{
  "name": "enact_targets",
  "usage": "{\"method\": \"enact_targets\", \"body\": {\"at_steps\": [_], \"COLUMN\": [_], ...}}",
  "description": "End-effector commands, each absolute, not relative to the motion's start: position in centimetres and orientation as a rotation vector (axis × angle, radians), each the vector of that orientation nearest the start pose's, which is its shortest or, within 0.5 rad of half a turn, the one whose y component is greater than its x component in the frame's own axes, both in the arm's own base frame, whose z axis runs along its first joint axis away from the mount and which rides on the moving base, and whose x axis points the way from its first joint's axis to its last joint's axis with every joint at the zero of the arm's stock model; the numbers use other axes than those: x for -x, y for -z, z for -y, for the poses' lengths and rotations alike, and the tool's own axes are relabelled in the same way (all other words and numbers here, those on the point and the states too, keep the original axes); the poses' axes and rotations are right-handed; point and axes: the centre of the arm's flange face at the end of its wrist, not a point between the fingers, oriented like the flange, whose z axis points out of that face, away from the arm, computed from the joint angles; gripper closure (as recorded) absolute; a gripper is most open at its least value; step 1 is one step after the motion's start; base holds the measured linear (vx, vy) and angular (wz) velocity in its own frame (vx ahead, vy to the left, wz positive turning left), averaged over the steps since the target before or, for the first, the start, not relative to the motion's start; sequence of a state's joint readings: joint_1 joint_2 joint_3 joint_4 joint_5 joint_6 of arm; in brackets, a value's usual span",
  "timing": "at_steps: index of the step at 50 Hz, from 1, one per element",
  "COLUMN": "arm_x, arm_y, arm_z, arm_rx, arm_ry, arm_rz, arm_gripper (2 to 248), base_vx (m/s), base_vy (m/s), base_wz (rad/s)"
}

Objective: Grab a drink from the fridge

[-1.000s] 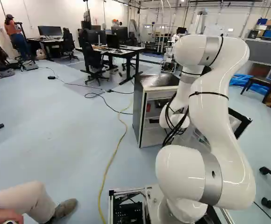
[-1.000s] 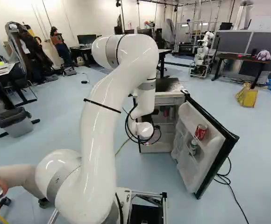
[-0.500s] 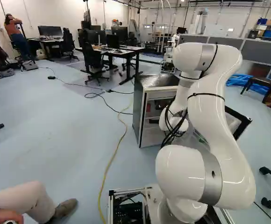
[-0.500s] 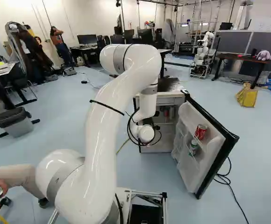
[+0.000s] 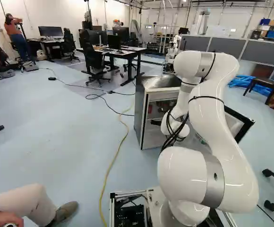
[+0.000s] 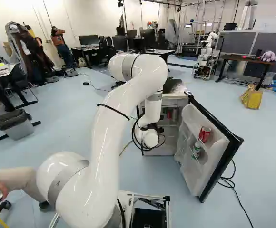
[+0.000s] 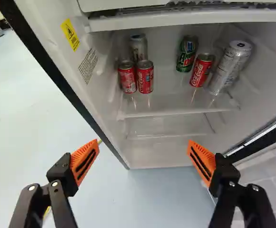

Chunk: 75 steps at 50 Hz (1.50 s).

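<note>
The white arm (image 6: 112,118) reaches forward from its joint. At about one o'clock from that joint, the fridge door (image 6: 211,152) hangs open, its racks carrying a red can (image 6: 204,134) and a green-and-white drink (image 6: 196,149).

The gripper (image 7: 143,142) is spread wide, with nothing between its orange pads (image 7: 84,161). On a clock face laid over the wrist view and centred between the fingertips, these stand at nine and three.

Beyond, inside the fridge (image 7: 266,85), the drinks stand on a clear shelf (image 7: 176,102). Two small red cans, the outer one (image 7: 127,77) and the inner one (image 7: 145,77), sit side by side just short of twelve; a silver can (image 7: 139,46) is behind them. Towards one o'clock is another red can (image 7: 201,70), with a tall silver can (image 7: 230,68) beside it and a green can (image 7: 187,54) farther back.

Any of these probably has a full can's modest weight: firm under light pressure, yet thin-walled enough to dent if squeezed hard. Chilled metal may be slick with damp. The inner red can looks a fair choice: pads on opposite sides at mid-height, clear of the rims, though its neighbour leaves little finger room and could topple.
</note>
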<state>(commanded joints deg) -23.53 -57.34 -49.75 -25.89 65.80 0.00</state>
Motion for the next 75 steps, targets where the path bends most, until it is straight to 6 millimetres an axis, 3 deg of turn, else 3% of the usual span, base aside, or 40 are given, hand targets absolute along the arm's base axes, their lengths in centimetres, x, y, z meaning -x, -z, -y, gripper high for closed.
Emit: {"method": "enact_targets", "body": {"at_steps": [21,75], "arm_x": [-47.3,-50.2], "arm_y": [-6.5,-5.6], "arm_z": [17.2,19.7], "arm_rx": [2.612,2.565], "arm_ry": [1.621,1.749], "arm_rz": [-0.018,-0.028], "arm_gripper": [3,3], "base_vx": [0.000,0.000], "base_vy": [0.000,0.000], "base_wz": [0.000,0.000]}}
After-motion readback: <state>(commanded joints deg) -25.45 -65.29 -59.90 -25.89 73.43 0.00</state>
